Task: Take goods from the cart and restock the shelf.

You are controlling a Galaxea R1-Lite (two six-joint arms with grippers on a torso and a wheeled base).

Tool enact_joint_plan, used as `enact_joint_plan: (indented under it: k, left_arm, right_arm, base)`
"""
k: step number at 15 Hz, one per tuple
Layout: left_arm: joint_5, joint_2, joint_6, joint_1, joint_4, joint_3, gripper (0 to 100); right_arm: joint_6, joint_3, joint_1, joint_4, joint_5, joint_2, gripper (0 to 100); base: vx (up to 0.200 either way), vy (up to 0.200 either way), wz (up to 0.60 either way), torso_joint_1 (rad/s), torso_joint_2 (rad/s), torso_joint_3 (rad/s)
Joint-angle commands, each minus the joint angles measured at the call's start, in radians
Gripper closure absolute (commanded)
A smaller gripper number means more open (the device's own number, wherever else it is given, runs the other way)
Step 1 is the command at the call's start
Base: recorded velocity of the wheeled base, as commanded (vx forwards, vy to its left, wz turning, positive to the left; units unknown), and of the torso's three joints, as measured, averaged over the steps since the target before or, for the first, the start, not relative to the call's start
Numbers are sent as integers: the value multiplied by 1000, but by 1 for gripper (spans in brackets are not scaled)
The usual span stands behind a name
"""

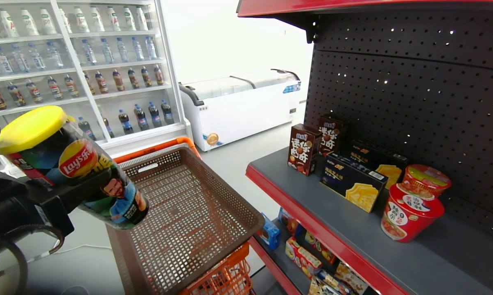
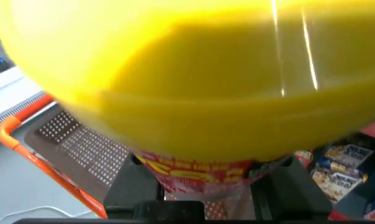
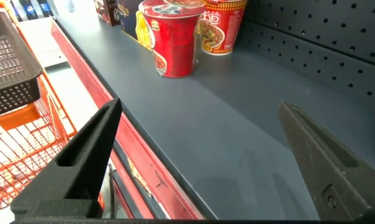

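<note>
A tall chips can [image 1: 78, 168] with a yellow lid [image 1: 31, 129] hangs tilted at the left, above the near corner of the cart's brown mesh basket [image 1: 230, 186]. My left gripper [image 1: 72, 192] is shut on the can's body. From the left wrist, the lid [image 2: 187, 68] looms large, with the can [image 2: 197, 174] clamped between the dark fingers [image 2: 144, 196]. My right gripper [image 3: 200, 162] stands open over a bare stretch of the grey shelf board [image 3: 225, 124], nothing between its fingers. Two red noodle cups [image 3: 175, 37] stand farther along the board.
On the shelf [image 1: 312, 196] stand brown chocolate boxes [image 1: 304, 149], dark blue boxes [image 1: 355, 180] and red cups [image 1: 410, 211] before a black pegboard [image 1: 414, 94]. Packaged goods [image 1: 304, 254] fill the lower shelf. The orange cart frame [image 1: 226, 278] sits beside it. A drinks cooler [image 1: 87, 69] and chest freezer [image 1: 238, 106] lie behind.
</note>
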Motion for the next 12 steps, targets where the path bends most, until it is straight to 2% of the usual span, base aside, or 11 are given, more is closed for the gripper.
enact_joint_plan:
  k: [1, 3, 6, 12]
  left_arm:
    - [2, -43, -1, 3, -5, 5, 100]
    - [5, -78, -4, 10, 6, 39, 100]
    - [4, -87, -7, 30, 0, 85, 100]
    - [1, -87, -6, 30, -5, 85, 100]
  right_arm:
    - [0, 0, 0, 0, 1, 0, 0]
    - [1, 0, 0, 0, 1, 0, 0]
    - [1, 0, 0, 0, 1, 0, 0]
    - [1, 0, 2, 0, 1, 0, 0]
  base:
    - [0, 0, 0, 0, 0, 0]
    - [0, 0, 0, 0, 0, 0]
    - [0, 0, -600, -2, 2, 4]
    - [0, 0, -600, 2, 4, 6]
